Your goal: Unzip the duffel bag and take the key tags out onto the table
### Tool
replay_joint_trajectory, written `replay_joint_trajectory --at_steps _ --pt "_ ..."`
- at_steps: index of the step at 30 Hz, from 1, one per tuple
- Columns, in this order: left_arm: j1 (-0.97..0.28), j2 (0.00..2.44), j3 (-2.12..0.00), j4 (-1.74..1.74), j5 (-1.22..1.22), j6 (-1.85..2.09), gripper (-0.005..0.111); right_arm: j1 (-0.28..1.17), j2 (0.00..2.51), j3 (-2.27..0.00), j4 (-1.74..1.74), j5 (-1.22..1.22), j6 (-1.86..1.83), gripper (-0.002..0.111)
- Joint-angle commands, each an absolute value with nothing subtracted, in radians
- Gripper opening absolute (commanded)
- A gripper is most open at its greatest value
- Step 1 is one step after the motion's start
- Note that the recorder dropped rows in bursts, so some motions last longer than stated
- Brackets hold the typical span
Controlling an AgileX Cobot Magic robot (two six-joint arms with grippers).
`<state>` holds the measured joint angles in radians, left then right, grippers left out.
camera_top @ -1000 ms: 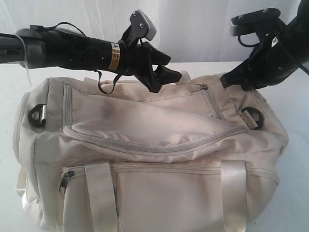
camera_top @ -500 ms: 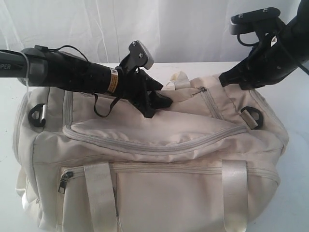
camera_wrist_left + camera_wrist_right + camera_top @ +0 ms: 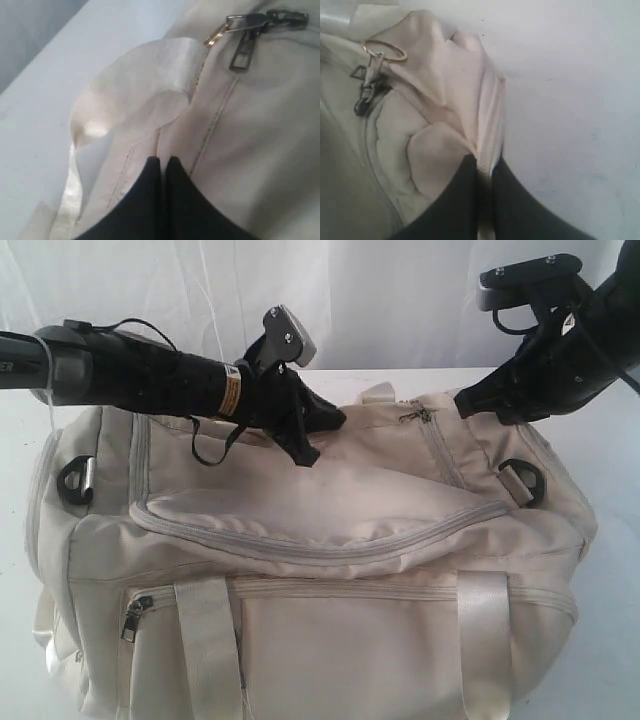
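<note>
Exterior view: the left gripper (image 3: 318,438) stood wide open above the duffel bag (image 3: 330,630) a second ago. It has since dipped onto the top panel and snapped closed, and it now sits a little higher than half a second back. The zipper pull (image 3: 415,414) has risen slightly with it, so I judge it has pinched the cloth and is tugging it up. The right gripper (image 3: 468,403) has not moved from the bag's far right end. The bag fills most of the table (image 3: 615,450). It is cream, soft and slumped, with its curved top zip still run shut, satin handles (image 3: 205,640) hanging down the front and a black D-ring (image 3: 75,480) at the end. No key tags show (presumably they are still inside).

Left wrist view: the two black fingertips (image 3: 172,175) pinch the bag's cloth beside a loop of shiny webbing (image 3: 140,75). The metal pull (image 3: 245,45) lies near but apart, ungrasped. This grip reads as bracing the cloth, not unzipping yet.

Right wrist view: the fingers (image 3: 465,180) are closed on a raised fold of the bag's end fabric. The same pull with its ring (image 3: 382,50) lies nearby, untouched
</note>
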<state>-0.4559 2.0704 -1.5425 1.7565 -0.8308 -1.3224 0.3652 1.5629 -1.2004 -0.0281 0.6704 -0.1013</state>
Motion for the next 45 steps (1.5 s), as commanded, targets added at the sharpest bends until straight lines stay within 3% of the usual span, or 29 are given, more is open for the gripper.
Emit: replay_joint_trajectory --at_steps 1,3,7,10,14,18,32,45 --pt "-0.46 1.993 -1.588 1.744 -0.898 -1.398 0.0 0.357 1.547 -1.198 -0.033 0.642 -0.124 0.009" --pt "-0.46 1.978 -1.589 1.744 -0.931 -1.398 0.0 0.357 1.547 -1.2 -0.033 0.638 -0.124 0.022" --pt "-0.46 1.958 -1.589 1.744 -0.982 -1.386 0.0 0.357 1.54 -1.234 -0.033 0.638 -0.124 0.057" --pt "-0.46 1.948 -1.589 1.744 -0.973 -1.386 0.0 0.357 1.51 -1.247 -0.008 0.61 -0.116 0.068" --pt "-0.46 1.944 -1.589 1.744 -0.974 -1.386 0.0 0.359 1.45 -1.247 0.191 0.514 -0.259 0.062" --pt "-0.46 1.944 -1.589 1.744 -0.976 -1.36 0.0 0.359 1.512 -1.247 0.388 0.576 -0.415 0.047" --pt "-0.46 1.944 -1.589 1.744 -0.976 -1.36 0.0 0.359 1.647 -1.247 0.547 0.469 -0.475 0.045" --pt "-0.46 1.944 -1.589 1.744 -0.976 -1.36 0.0 0.359 1.65 -1.247 0.598 0.437 -0.468 0.005"
